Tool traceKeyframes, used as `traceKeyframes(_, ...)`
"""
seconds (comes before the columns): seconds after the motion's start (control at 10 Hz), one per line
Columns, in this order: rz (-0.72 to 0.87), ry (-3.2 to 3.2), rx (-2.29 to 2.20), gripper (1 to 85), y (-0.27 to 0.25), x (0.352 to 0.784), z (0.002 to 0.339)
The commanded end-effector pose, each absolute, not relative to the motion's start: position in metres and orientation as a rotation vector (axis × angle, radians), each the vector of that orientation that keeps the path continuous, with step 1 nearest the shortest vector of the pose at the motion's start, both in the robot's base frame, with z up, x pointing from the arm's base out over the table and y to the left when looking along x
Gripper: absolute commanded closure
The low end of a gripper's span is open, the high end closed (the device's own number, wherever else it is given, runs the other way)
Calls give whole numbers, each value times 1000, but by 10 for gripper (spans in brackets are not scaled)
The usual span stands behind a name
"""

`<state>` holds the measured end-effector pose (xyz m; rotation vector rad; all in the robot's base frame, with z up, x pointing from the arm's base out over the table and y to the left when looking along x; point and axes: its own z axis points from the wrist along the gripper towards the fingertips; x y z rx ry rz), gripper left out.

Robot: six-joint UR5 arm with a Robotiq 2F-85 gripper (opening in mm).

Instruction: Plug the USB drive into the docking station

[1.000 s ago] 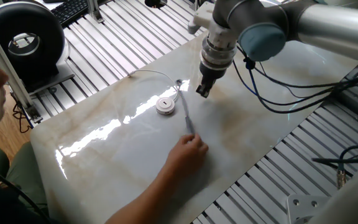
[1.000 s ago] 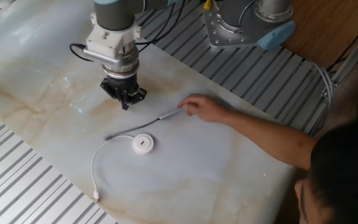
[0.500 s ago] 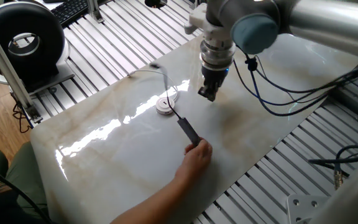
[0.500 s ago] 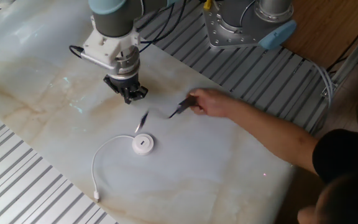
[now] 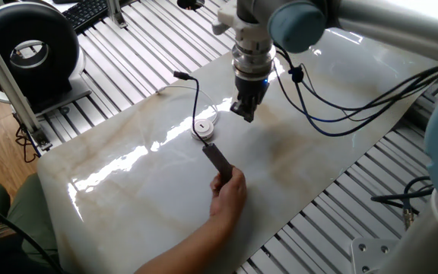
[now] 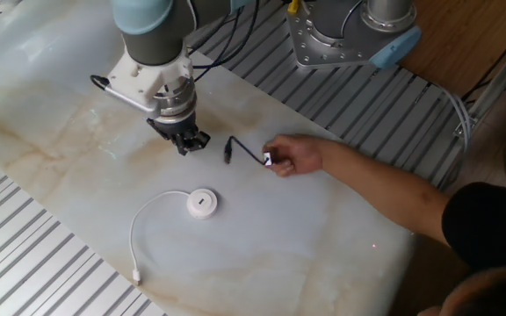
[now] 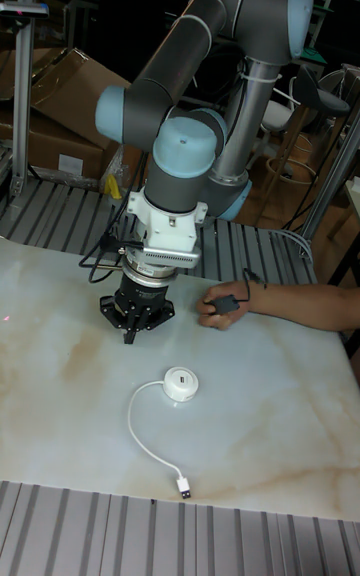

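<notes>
From the other fixed view I read the table (image 6: 341,237) left to right. Furthest left, my gripper (image 6: 184,144) hangs point-down just above the marble, carrying nothing; its fingers look drawn in close together, but I cannot tell for certain whether they touch. Below and slightly right of it the docking station (image 6: 202,204) lies flat on the table, its pale wire (image 6: 139,233) looping off to the left and down to a small plug near the table's edge. Further right, a person's hand (image 6: 295,155) holds the USB drive (image 6: 268,159) lifted off the surface, apart from the docking station, with its thin black cable (image 6: 244,151) arching toward my gripper and the plug end (image 6: 228,148) hanging free in the air, near the gripper but not touching it. In one fixed view I see the drive (image 5: 217,160) as a dark bar tilted up from the fingers, just beside the docking station (image 5: 203,129).
</notes>
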<state>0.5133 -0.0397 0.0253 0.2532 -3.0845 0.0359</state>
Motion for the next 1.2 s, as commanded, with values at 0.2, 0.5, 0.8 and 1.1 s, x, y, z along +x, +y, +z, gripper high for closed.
traceKeyframes(0.2,57,-3040,195,803,-41,495,45)
traceKeyframes(0.5,18,-3037,183,803,-34,486,52)
traceKeyframes(0.8,-33,-3046,174,753,-21,480,55)
traceKeyframes(1.1,-34,-3051,163,763,-19,477,58)
